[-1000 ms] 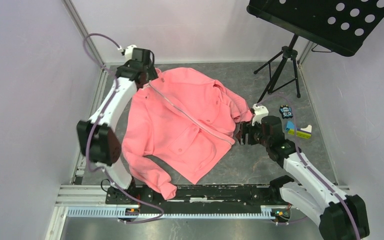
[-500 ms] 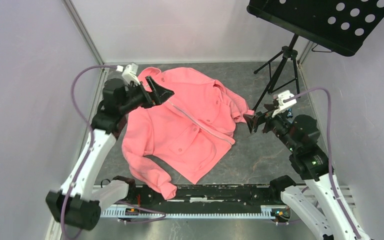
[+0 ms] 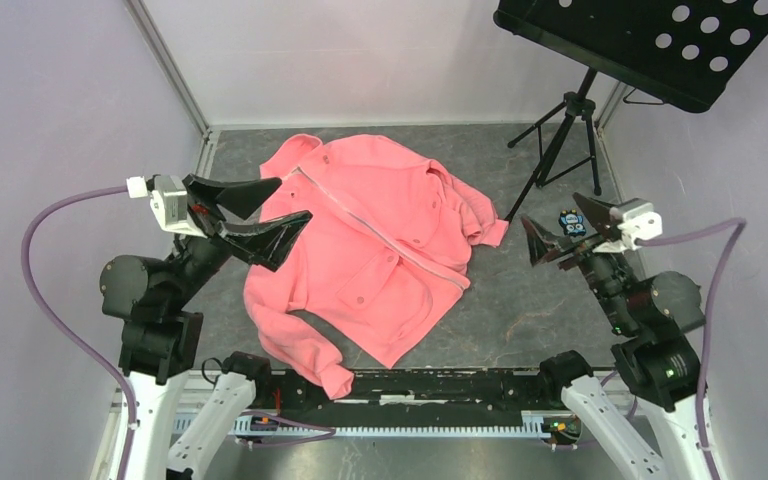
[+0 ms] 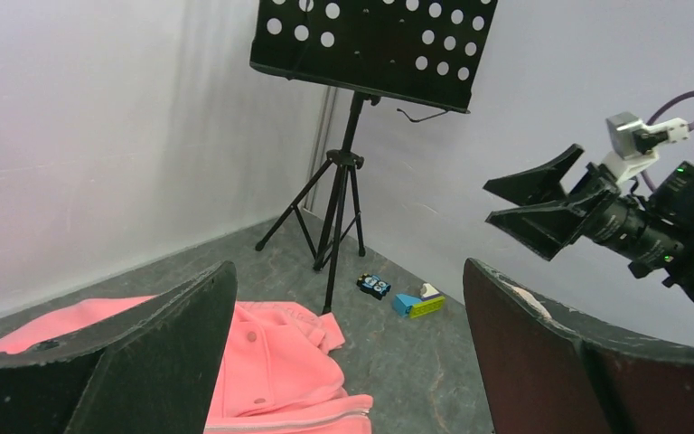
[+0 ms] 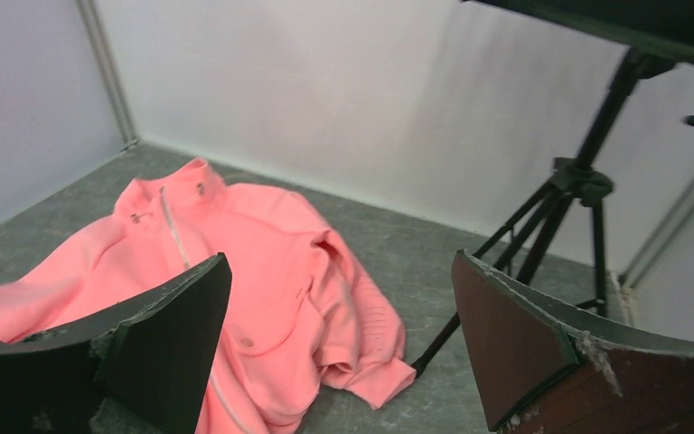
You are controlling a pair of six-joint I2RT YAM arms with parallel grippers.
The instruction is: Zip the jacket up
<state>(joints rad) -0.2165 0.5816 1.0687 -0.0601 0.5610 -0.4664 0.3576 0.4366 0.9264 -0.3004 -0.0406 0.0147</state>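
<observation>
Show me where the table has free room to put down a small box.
The widest bare patch of table lies between the hem of the jacket, the front rail and the right arm. A narrower strip runs behind the jacket, along the back wall. It is crowded around the tripod and the small toys, far right.

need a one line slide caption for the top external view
Coral-pink jacket spread flat, with left claw and right claw poised open on either side, holding nothing.
</observation>
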